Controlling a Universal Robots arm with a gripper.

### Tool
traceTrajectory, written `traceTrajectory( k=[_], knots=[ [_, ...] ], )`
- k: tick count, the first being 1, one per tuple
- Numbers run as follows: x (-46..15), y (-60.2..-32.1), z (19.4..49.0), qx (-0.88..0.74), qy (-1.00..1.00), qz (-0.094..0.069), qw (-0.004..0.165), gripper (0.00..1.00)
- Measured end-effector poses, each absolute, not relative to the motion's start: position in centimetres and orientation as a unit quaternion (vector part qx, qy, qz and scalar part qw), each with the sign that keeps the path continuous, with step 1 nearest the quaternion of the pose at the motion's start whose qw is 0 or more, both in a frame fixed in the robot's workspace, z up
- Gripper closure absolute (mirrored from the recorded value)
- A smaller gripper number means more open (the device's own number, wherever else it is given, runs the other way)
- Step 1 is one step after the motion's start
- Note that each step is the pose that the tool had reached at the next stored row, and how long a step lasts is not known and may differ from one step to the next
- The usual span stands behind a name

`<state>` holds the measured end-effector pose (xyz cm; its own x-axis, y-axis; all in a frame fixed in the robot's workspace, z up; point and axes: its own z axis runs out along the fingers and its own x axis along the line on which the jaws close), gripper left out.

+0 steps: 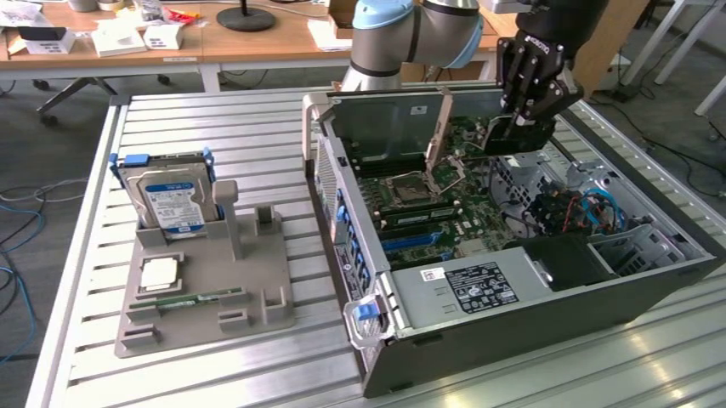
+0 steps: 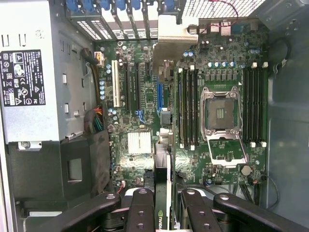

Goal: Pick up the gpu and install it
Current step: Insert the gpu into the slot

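My gripper [image 1: 513,129] hangs inside the open computer case [image 1: 635,289], over the far end of the green motherboard [image 1: 454,212]. It is shut on the gpu [image 1: 497,136], a thin card held upright on its edge. In the wrist view the gpu [image 2: 163,183] runs edge-on away from the black fingers [image 2: 141,208], and its silvery bracket [image 2: 171,41] points toward the case's slotted rear wall. The card hovers above the expansion slots [image 2: 130,87], between the white slot and the memory slots, apart from the board.
A grey holder [image 1: 204,280] on the slatted metal table carries a hard drive [image 1: 170,200], a processor chip [image 1: 159,272] and a green memory stick [image 1: 187,302]. The power supply [image 1: 477,285] fills the case's near end. The empty processor socket [image 2: 219,113] lies beside the memory slots.
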<state>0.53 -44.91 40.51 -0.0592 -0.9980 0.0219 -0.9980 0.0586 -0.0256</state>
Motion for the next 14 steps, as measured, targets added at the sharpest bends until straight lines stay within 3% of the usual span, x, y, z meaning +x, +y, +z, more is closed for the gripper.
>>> traceTrajectory(
  k=[14],
  knots=[
    [0.43,-44.86,40.51,-0.686,0.728,-0.017,0.001,0.74]
  ],
)
